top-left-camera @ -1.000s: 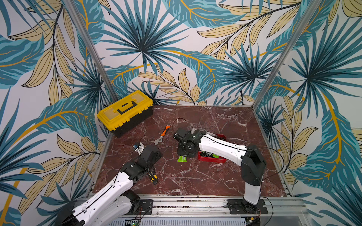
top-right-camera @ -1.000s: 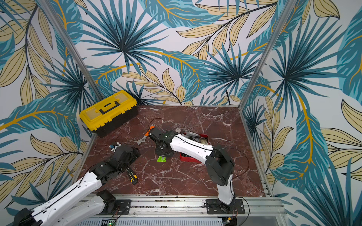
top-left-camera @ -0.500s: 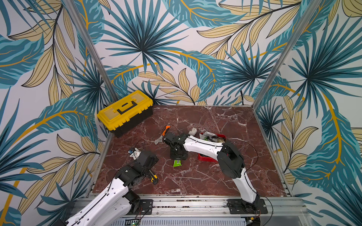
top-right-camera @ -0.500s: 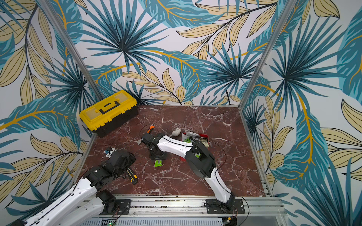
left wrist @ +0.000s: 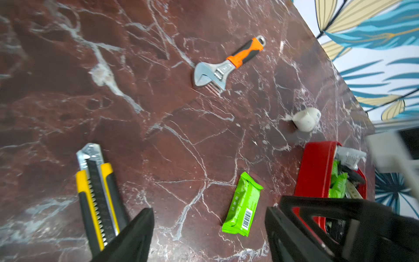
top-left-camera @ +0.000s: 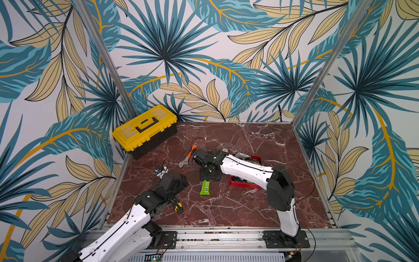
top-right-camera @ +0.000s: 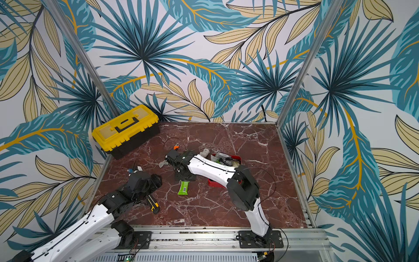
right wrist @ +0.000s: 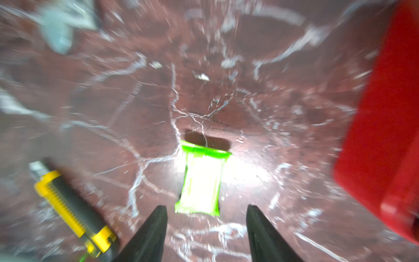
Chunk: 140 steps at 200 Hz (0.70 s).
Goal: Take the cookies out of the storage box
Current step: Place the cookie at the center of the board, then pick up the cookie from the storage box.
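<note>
The green cookie packet (top-left-camera: 205, 187), pinched by the right gripper (right wrist: 206, 207) beside the storage box (top-left-camera: 240, 184) a second ago, now lies loose on the bench (top-left-camera: 226, 211) farther from it; the fingers (right wrist: 154, 231) have spread.

Bright even top views, right wrist view motion-blurred, glare on packet (right wrist: 201, 181)

The left arm (top-left-camera: 136, 217) reaches from the near left corner toward the middle with its wrist bent down. The left tool (left wrist: 209, 211) hangs low over the counter (top-left-camera: 226, 208), jaws set wide apart. The right arm (top-left-camera: 247, 170) rises from the near right, folds at the elbow and stretches left. The right tool (right wrist: 206, 207) points down, jaws spread, gripping nothing.
</note>
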### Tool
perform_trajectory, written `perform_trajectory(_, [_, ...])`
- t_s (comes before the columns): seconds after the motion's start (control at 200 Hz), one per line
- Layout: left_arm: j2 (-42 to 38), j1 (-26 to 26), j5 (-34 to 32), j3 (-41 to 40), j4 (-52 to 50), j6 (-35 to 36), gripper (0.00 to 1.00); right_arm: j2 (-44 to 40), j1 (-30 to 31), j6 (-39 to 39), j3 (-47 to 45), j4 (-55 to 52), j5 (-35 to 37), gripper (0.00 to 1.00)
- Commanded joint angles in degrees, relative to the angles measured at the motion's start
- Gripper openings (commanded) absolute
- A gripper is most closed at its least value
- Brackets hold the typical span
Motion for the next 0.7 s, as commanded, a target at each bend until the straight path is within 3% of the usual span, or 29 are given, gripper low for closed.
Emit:
perform_trajectory(0.0, [4.2, 0.1, 7.0, 5.0, 6.7, 7.5, 0.81, -8.4, -0.8, -3.8, -4.3, -2.2, 6.4, 0.61])
perform_trajectory(0.155, [13.5, -3.3, 8.4, 10.7, 10.1, 11.1, 0.79, -17.6, -4.3, -6.0, -11.6, -2.2, 7.7, 0.61])
perform_trajectory(0.31, [25.0, -10.0, 7.7, 20.6, 9.2, 16.3, 0.78, -26.1, -11.9, -5.6, -18.9, -2.8, 5.0, 0.61])
perform_trajectory(0.541, [41.9, -20.7, 2.3, 39.9, -0.7, 34.3, 0.80, -39.2, -21.6, -6.1, -27.3, -4.3, 3.8, 0.61])
perform_trajectory(0.696, [52.1, -24.5, 5.2, 51.1, -6.8, 46.3, 0.84, -45.7, -26.9, -6.0, -30.7, -7.2, 6.9, 0.61])
